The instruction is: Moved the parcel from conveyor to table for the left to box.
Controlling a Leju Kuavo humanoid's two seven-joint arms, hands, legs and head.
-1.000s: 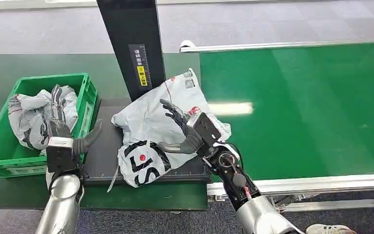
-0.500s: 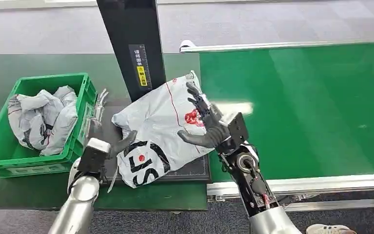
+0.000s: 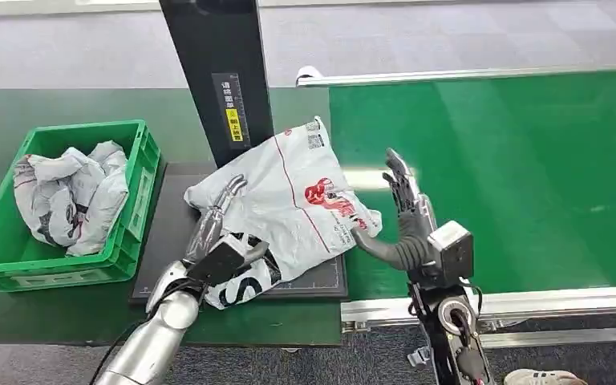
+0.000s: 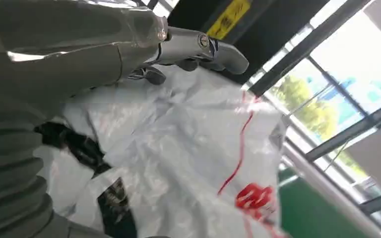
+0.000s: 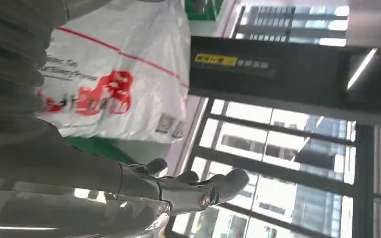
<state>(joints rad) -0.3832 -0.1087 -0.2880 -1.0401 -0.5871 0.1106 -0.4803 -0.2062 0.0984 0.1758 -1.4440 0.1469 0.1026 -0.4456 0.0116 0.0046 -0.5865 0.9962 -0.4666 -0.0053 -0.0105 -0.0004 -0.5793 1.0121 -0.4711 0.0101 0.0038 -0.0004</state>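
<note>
Grey carpet-tile floor [image 3: 449, 32] behind and below work area. Dark green tabletop [image 3: 40, 108] at left. Black upright post [image 3: 216, 72] with yellow-and-white label [image 3: 232, 108] rising from black base plate [image 3: 168, 241]. Glossy green belt surface [image 3: 529, 176] at right, edged by silver rail [image 3: 481, 74], bright light reflection near post. Tall dark-framed windows [image 5: 278, 148] with buildings outside; trees [image 4: 302, 99] and daylight beyond glass.

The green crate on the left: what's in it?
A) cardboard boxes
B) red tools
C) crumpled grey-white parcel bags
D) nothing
C: the head view shows the green crate holding crumpled grey-white parcel bags, with no boxes or tools among them.
</note>
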